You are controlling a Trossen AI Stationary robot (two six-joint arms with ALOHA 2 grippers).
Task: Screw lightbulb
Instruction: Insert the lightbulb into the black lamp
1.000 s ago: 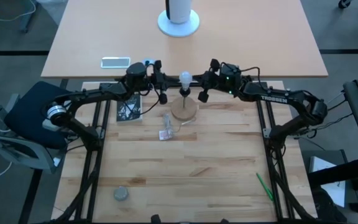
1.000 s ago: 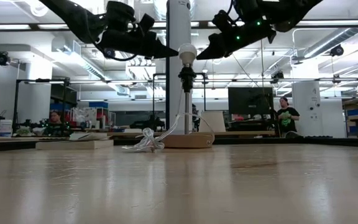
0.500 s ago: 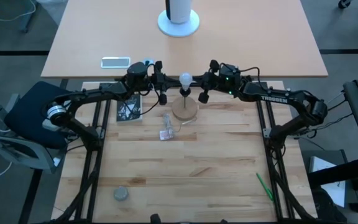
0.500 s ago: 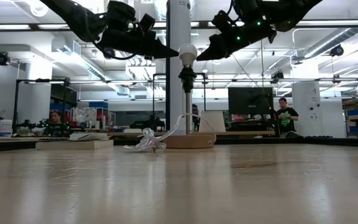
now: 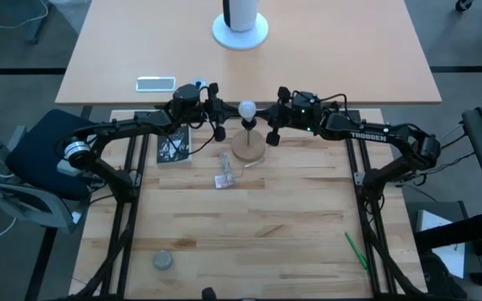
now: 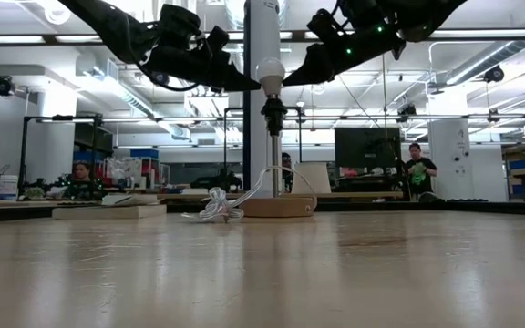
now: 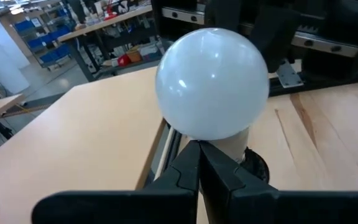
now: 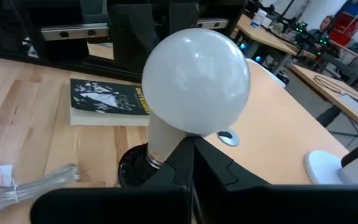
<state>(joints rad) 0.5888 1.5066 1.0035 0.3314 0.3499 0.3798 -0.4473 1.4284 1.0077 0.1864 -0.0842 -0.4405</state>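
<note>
Between both arms' closed fingers [image 7: 197,174] stands the lightbulb [image 5: 247,109].

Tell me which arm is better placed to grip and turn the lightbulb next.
Neither clearly: the left gripper, shut, reaches the neck of the lightbulb; the right gripper, also shut, reaches the lightbulb too. Close call.

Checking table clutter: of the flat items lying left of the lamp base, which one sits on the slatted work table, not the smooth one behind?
The black-and-white booklet, under the left arm; the pale phone-like slab lies on the smooth table.
</note>
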